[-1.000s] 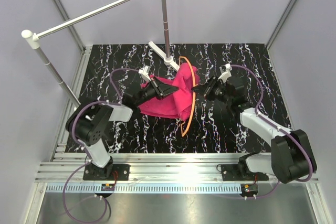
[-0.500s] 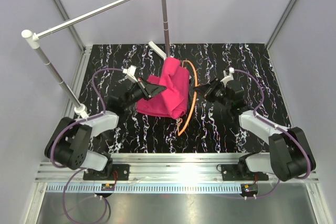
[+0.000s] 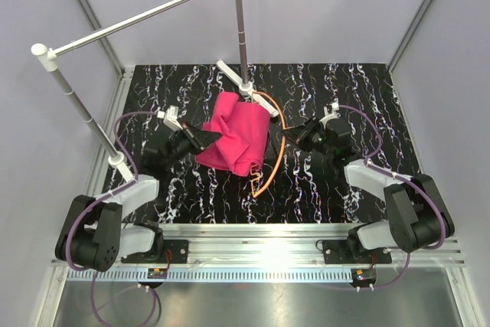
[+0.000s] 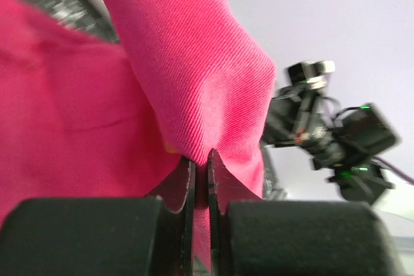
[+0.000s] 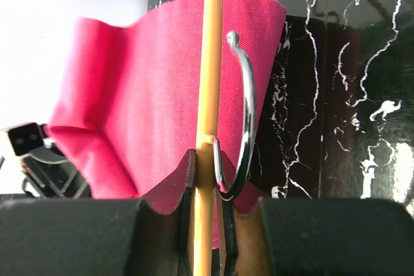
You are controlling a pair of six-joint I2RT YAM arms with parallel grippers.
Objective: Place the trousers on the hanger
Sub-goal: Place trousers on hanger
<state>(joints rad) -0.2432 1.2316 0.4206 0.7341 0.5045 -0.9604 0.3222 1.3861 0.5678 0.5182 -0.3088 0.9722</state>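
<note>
The trousers hang bunched over the middle of the table, at 9 o'clock of the hanger and touching it. The left gripper is clenched on a fold at their 9 o'clock edge. The right gripper pinches the hanger by its frame, beside the hook. The cloth looks soft, light and limp, so it will likely sag and slide on the thin stiff bar; a hem grip suits best

hanger partly hidden behind trousers, its bar cut off at top of right wrist view
</note>
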